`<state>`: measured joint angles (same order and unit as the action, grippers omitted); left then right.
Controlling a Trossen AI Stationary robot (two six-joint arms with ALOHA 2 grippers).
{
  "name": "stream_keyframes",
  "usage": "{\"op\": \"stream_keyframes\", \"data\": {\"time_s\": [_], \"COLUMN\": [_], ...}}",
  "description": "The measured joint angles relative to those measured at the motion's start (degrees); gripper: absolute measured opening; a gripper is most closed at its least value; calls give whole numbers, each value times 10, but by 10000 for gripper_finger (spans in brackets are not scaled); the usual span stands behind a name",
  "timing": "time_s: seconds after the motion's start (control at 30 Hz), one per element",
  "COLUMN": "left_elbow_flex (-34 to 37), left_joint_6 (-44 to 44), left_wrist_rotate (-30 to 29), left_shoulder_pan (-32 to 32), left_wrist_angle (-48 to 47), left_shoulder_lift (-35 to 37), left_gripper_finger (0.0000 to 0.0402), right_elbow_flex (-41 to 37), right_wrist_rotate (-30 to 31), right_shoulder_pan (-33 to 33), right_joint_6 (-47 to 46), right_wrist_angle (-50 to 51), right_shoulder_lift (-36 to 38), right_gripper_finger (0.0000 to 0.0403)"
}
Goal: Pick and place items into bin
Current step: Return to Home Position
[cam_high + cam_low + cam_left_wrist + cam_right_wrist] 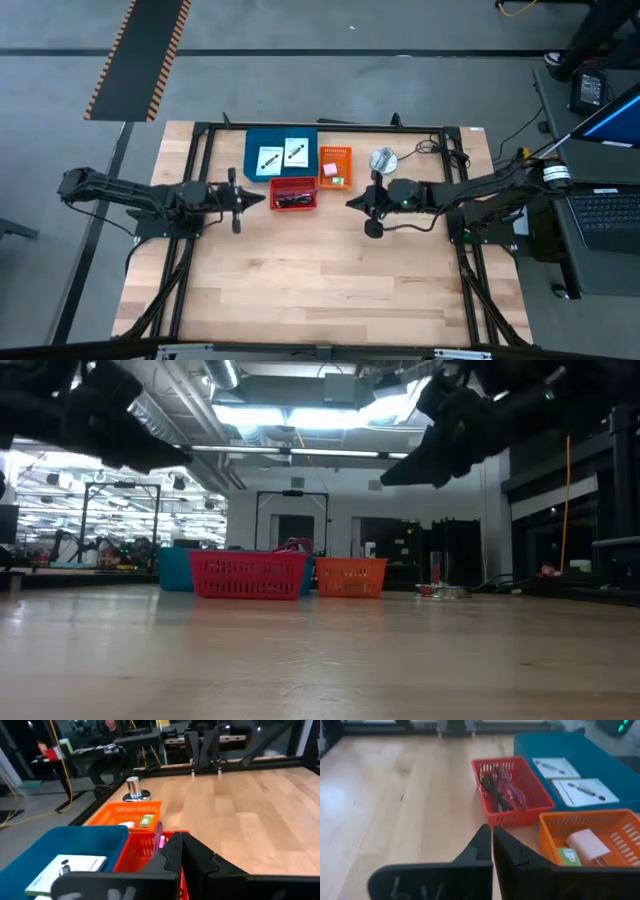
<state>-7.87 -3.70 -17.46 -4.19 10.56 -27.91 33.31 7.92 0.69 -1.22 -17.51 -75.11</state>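
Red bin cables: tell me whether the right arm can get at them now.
Probably yes. The red bin is open-topped, the cables lie uncovered, and nothing stands between them and the right gripper, though its fingers are shut.

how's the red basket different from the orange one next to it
The red slotted plastic basket holds coiled black and pink cables; the orange slotted plastic basket holds a pale pink block and a small green piece. In the high view the red basket sits nearer the wooden table's middle, the orange basket farther back. Both stand on the table beside the blue bin.
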Motion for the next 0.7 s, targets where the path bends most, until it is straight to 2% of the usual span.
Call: {"op": "stream_keyframes", "data": {"time_s": [0.07,0.17,0.3,0.57,0.7], "left_elbow_flex": [22,38,41,41,69], "left_joint_6": [-7,-16,-28,-20,-19], "left_wrist_rotate": [2,15,54,90,108], "left_shoulder_pan": [5,20,53,132,159], "left_wrist_angle": [15,16,-15,-112,-80], "left_shoulder_lift": [20,59,115,212,240], "left_gripper_finger": [1,2,1,1,1], "right_elbow_flex": [-22,-35,-34,-45,-76], "right_wrist_rotate": [-4,-6,-39,-103,-111], "right_shoulder_pan": [-1,-8,-21,-66,-84], "right_joint_6": [2,0,11,45,45], "right_wrist_angle": [-46,-53,-54,-51,-55], "right_shoulder_lift": [1,10,31,101,138], "right_gripper_finger": [0,0,0,0,0]}}
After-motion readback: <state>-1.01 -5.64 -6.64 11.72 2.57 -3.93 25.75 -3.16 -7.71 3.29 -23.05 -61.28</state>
